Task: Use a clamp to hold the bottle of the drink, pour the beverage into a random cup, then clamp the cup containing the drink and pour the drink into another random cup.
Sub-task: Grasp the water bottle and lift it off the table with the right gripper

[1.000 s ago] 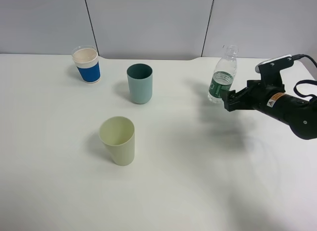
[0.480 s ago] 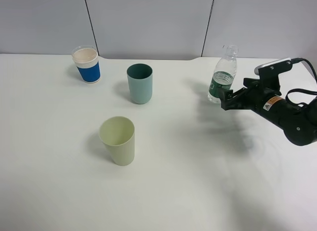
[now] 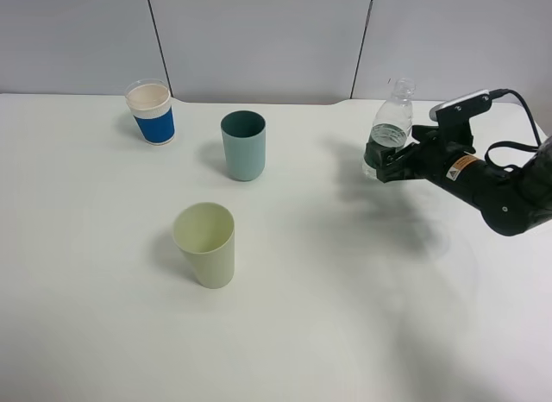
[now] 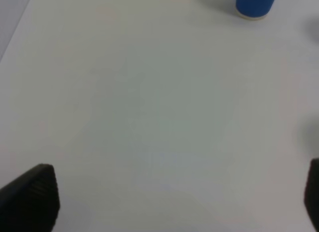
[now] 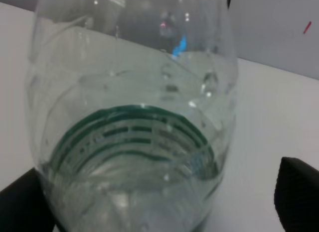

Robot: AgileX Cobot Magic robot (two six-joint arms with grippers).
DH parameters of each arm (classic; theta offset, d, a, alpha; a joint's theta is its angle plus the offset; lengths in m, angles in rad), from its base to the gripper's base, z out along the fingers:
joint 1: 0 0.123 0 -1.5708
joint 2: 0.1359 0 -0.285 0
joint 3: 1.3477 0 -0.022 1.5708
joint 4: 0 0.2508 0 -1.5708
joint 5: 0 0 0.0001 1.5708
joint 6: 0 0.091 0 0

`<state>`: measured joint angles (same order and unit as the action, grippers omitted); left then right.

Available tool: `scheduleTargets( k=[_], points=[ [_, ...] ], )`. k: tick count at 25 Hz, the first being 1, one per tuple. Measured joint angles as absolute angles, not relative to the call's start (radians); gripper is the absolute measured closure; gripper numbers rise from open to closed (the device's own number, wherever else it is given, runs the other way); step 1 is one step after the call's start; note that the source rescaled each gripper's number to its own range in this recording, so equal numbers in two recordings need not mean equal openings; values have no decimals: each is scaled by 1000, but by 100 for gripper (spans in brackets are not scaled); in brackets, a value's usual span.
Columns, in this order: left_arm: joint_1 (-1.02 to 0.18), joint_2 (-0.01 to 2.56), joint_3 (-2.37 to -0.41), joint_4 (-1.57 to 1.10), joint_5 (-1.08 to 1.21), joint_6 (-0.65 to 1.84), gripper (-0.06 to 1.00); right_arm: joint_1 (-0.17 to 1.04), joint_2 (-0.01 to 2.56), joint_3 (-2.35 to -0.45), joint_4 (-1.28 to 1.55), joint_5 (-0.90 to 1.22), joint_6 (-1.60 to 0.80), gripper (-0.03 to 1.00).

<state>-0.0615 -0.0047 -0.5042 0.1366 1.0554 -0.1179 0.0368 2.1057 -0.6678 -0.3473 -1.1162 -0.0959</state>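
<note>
A clear water bottle (image 3: 391, 124) with a green label stands at the back right of the white table (image 3: 345, 316). My right gripper (image 3: 380, 164) reaches in from the right, and its jaws straddle the bottle's lower part. In the right wrist view the bottle (image 5: 134, 117) fills the space between the open right gripper (image 5: 159, 204); there is a gap at one finger (image 5: 299, 192). A teal cup (image 3: 243, 145), a pale green cup (image 3: 205, 244) and a blue-and-white paper cup (image 3: 151, 114) stand on the left half. My left gripper (image 4: 169, 202) is open and empty over bare table.
The blue paper cup (image 4: 255, 4) shows at the edge of the left wrist view. Grey wall panels (image 3: 259, 40) stand behind the table's back edge. The left arm is out of the exterior view.
My right gripper has moved left toward the bottle and now straddles its lower part. The bottle and cups have not moved.
</note>
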Motion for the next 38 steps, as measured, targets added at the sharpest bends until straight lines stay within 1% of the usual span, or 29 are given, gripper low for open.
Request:
scheduleTargets(
  k=[8,9,10,11,12,13,14,15,27,38],
  points=[
    [-62,-5,-504,137,1055,-118,-6,37,2106,-696,-393,-1089,-55,19],
    [-62,-5,-504,137,1055,-118,-6,37,2106,-696,-393,-1089,-55,20],
    [-62,-5,-504,137,1055,-118,-6,37,2106,-696,-393,-1083,-55,24],
    [-62,-5,-504,137,1055,-118,-6,37,2106,-696,-393,-1071,-55,34],
    [-62,-5,-504,137,1055,-118,-6,37,2106,-696,-394,-1061,-54,48],
    [-62,-5,-504,137,1055,-118,-6,37,2106,-696,-397,-1047,-52,65],
    [-62,-5,-504,137,1055,-118,-6,37,2106,-696,-399,-1038,-51,88],
    [-62,-5,-504,137,1055,-118,-6,37,2106,-696,-398,-1035,-49,97],
    [-62,-5,-504,137,1055,-118,-6,37,2096,-701,-415,-1016,-49,97],
    [-62,-5,-504,137,1055,-118,-6,44,1945,-726,-441,-793,-28,97]
  ],
)
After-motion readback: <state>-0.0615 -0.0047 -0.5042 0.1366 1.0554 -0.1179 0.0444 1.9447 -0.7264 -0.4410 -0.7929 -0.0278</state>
